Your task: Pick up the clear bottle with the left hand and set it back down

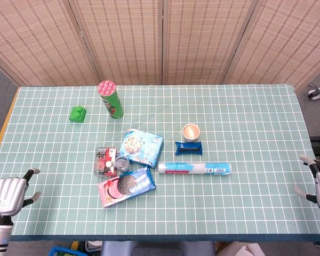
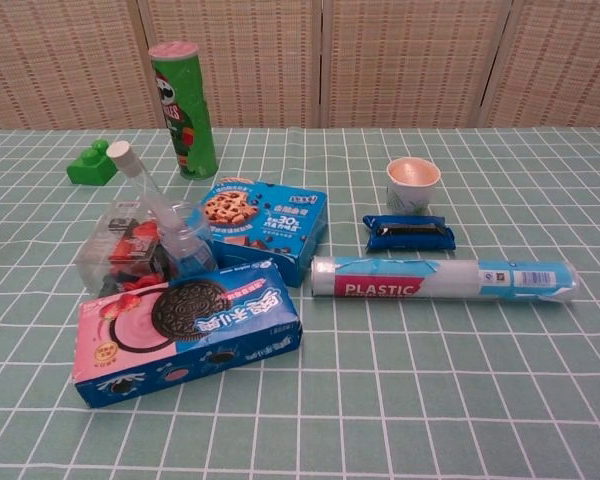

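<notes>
Silver, the left hand (image 1: 8, 190) hangs at the table's (image 1: 245, 117) near left edge, fingers apparently parted, holding nothing. The clear bottle (image 2: 167, 231), smooth plastic, leans against the ridged snack tray (image 2: 117, 255).

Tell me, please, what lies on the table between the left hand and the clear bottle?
In the head view only bare checked tablecloth separates the left hand from the clear plastic snack box, which sits right against the clear bottle.
</notes>
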You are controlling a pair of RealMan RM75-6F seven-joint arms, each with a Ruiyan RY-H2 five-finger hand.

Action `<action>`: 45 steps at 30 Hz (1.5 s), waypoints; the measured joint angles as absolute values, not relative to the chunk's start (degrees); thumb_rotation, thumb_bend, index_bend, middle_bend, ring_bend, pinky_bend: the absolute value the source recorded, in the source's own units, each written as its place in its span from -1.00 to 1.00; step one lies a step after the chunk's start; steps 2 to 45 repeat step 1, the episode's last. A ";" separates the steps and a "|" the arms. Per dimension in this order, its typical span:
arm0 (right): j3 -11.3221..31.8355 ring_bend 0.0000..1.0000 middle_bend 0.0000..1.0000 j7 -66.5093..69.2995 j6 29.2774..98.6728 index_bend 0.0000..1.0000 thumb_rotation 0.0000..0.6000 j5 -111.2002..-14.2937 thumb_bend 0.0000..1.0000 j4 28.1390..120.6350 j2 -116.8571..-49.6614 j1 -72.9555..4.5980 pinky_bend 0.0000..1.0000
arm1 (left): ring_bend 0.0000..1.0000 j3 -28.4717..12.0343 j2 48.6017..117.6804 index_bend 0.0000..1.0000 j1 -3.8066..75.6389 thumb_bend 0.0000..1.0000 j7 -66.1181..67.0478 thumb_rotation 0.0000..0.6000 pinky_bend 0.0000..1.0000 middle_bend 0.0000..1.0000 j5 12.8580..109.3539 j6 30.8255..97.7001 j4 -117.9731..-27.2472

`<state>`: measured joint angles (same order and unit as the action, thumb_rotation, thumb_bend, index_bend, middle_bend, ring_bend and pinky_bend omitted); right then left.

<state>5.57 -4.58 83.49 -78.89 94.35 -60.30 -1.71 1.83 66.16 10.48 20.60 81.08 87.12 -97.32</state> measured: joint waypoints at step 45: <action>5.55 -0.49 -0.33 -5.07 83.01 -0.56 1.00 -78.61 -0.81 94.42 -60.31 -1.91 0.05 | 0.98 1.72 66.21 -0.16 10.40 -0.96 20.51 1.00 1.00 0.94 81.18 86.88 -97.11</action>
